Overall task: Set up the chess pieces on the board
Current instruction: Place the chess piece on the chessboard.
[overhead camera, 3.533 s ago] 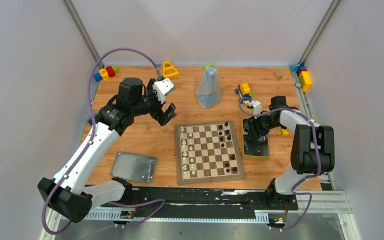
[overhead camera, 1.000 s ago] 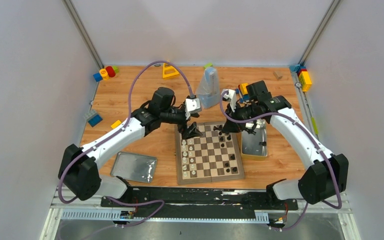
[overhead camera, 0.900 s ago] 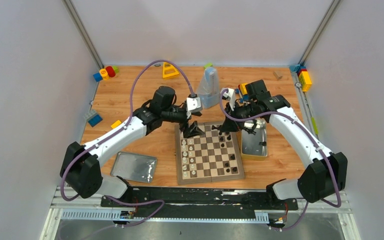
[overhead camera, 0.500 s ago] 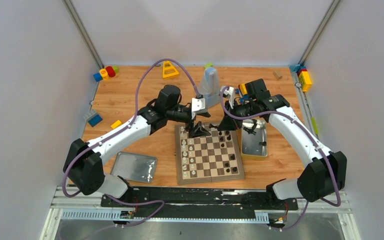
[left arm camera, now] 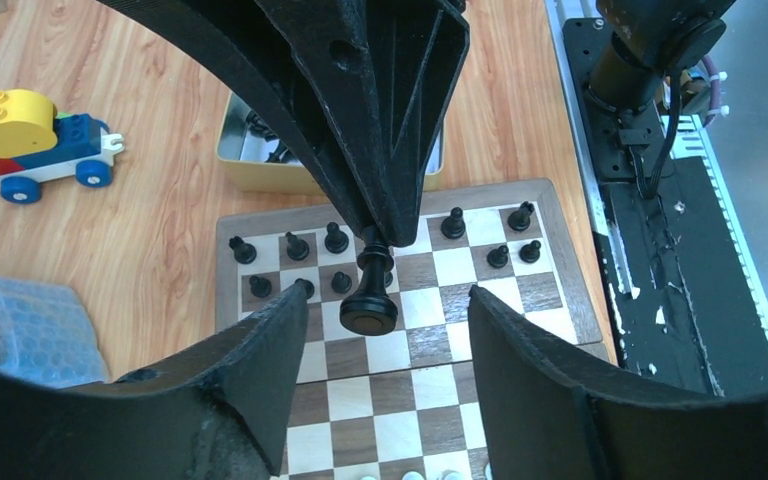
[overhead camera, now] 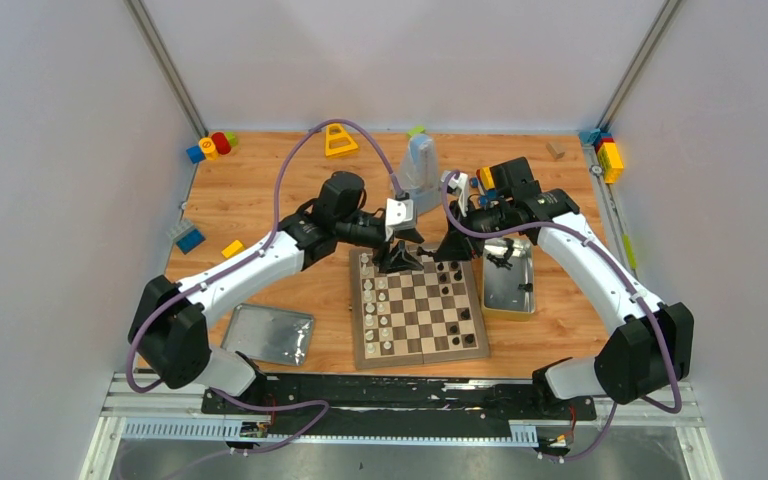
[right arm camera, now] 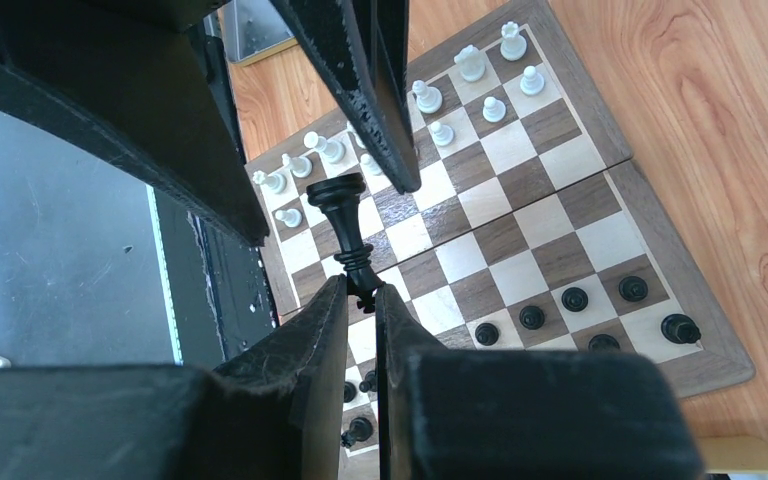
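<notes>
The board point(overhead camera: 416, 357) lies mid-table, with white chess pieces point(overhead camera: 374, 300) in its left columns and black ones point(overhead camera: 457, 290) on its right. My right gripper point(right arm camera: 362, 290) is shut on the top of a tall black chess piece point(right arm camera: 347, 232), holding it in the air above the board's far edge. My left gripper point(left arm camera: 388, 293) faces it, open, one finger on each side of that piece's round base point(left arm camera: 369, 316) without touching it. From above, both grippers point(overhead camera: 400, 257) point(overhead camera: 447, 246) meet over the far edge of the board.
A yellow tin point(overhead camera: 509, 290) holding black pieces sits right of the board. A silver lid point(overhead camera: 268, 333) lies at the front left. A plastic bag point(overhead camera: 418, 175) stands behind the board. Toy blocks point(overhead camera: 210, 147) point(overhead camera: 606, 155) line the far corners, and a toy car point(left arm camera: 30, 135) sits by the tin.
My left gripper has slid right along the board's far edge to the held black piece, and its jaws have narrowed around it. The right gripper has risen from the tin and moved left, gripping the piece.
</notes>
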Available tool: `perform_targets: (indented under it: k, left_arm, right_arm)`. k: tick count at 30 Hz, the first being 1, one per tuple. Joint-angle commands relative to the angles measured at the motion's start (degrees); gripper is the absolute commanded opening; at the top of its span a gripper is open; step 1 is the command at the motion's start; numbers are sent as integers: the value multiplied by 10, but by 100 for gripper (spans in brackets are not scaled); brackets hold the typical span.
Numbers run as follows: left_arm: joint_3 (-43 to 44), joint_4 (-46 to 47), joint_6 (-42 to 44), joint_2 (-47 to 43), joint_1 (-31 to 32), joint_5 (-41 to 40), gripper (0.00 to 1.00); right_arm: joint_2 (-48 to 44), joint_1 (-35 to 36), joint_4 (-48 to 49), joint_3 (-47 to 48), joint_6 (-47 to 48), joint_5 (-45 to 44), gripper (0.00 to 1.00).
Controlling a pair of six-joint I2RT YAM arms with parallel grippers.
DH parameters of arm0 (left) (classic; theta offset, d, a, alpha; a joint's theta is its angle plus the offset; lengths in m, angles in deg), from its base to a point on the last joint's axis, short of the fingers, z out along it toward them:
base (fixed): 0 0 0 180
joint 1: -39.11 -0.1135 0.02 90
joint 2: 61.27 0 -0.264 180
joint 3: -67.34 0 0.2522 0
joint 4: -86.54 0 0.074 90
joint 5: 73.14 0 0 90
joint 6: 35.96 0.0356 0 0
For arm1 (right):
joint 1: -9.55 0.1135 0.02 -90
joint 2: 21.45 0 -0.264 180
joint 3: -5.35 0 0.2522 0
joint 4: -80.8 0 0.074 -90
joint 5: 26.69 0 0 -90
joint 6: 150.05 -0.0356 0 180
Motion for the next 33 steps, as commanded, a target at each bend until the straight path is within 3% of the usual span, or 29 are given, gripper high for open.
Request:
perform_targets:
  k: [1,22,24,29,33]
  left_arm:
    - [24,17,-2,5,5,14,66]
    - [50,-23,4,20,5,20,31]
    - [47,-24,4,16,5,17,33]
    - [46,-26,-1,8,5,7,56]
    - [38,-22,0,0,5,-4,64]
  right_arm:
    - [-18,2,20,13,-3,22,1]
    - [-28,2,23,8,-3,15,2]
    - [-31,3,24,9,-4,14,2]
    - [-32,3,26,9,-7,12,1]
    - [-33,3,26,6,-6,11,1]
